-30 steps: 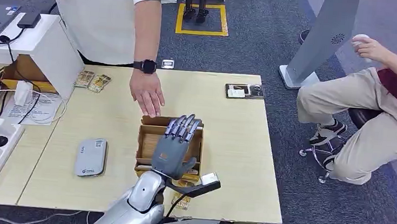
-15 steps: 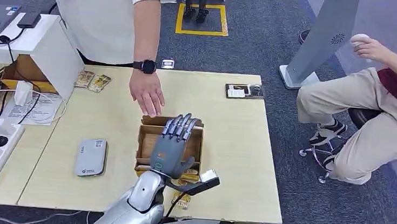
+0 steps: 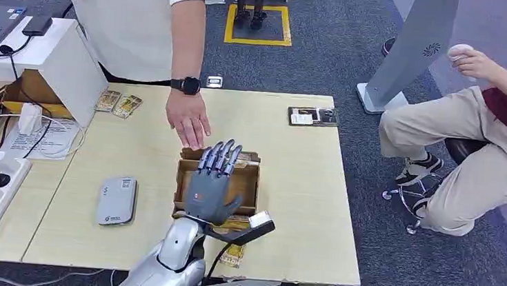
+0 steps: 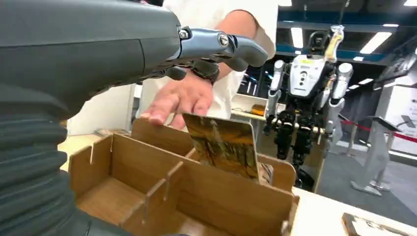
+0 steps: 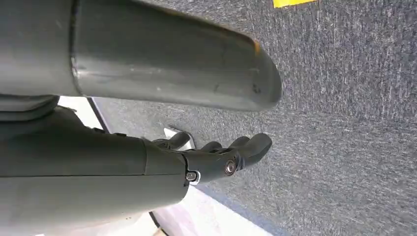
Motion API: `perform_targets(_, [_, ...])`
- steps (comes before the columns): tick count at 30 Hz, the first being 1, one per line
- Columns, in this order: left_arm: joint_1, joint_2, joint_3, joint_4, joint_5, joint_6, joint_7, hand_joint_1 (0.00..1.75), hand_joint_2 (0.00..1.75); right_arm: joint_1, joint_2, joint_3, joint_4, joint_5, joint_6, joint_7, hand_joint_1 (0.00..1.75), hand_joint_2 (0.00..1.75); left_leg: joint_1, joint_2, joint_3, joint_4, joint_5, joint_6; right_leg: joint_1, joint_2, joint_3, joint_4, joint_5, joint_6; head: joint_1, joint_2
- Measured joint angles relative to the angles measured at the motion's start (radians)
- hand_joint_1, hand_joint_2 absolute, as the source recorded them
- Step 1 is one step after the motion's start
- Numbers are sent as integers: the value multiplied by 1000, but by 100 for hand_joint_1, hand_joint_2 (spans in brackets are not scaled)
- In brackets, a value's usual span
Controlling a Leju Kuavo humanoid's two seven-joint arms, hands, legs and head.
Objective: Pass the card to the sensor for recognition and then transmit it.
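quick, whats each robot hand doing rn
Left robot hand: open, fingers spread above the box, holding nothing.
Right robot hand: hangs over the carpet, holds nothing; open.

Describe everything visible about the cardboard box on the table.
The cardboard box is a brown, open-topped tray of slotted corrugated board, with thin dividers splitting it into compartments. It sits flat on the pale wooden table, in front of the robot. A card with a yellow-brown picture stands upright in it at the far side. The left hand hovers over it with fingers spread; a person's hand reaches toward its far edge.
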Motion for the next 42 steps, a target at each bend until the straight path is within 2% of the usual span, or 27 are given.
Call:
perform_targets(4, [15,0,35,-32,-3,0,-9,0,175,0,0,0,0,1,0,0,0,0,0,0,0,0,0,0,0,0,0,0,0,0,0,0])
perform_targets(5, [17,1,42,-37,-3,0,-11,31,175,0,0,0,0,1,0,0,0,0,0,0,0,0,0,0,0,0,0,0,0,0,0,0])
perform_targets(6, [20,1,47,-42,-2,0,-11,143,175,0,0,0,0,1,0,0,0,0,0,0,0,0,0,0,0,0,0,0,0,0,0,0])
perform_targets(8, [22,1,53,-45,0,0,-14,175,175,0,0,0,0,1,0,1,0,0,0,0,0,0,0,0,0,0,0,0,0,0,0,0])
perform_targets(33, [17,2,74,-18,-48,0,3,171,175,0,1,0,1,3,0,0,0,0,0,0,0,0,0,0,0,0,0,0,0,0,0,0])
perform_targets(37, [11,-2,70,2,-54,0,3,141,175,0,3,0,1,0,1,0,0,0,0,0,0,0,0,0,0,0,0,0,0,0,0,0])
perform_targets(38, [10,-4,68,8,-51,0,1,115,175,-1,3,0,2,-1,1,-1,0,0,0,0,0,0,0,0,0,0,0,0,0,0,0,0])
perform_targets(39, [10,-8,66,13,-49,0,-1,52,175,0,5,0,1,-2,1,-2,0,0,0,0,0,0,0,0,0,0,0,0,0,0,0,0])
perform_targets(40, [10,-11,60,16,-46,0,-3,0,175,0,5,0,2,-3,1,-3,0,0,0,0,0,0,0,0,0,0,0,0,0,0,0,0])
perform_targets(42, [12,-15,51,20,-42,0,-6,0,175,0,8,0,2,-3,1,-3,0,0,0,0,0,0,0,0,0,0,0,0,0,0,0,0])
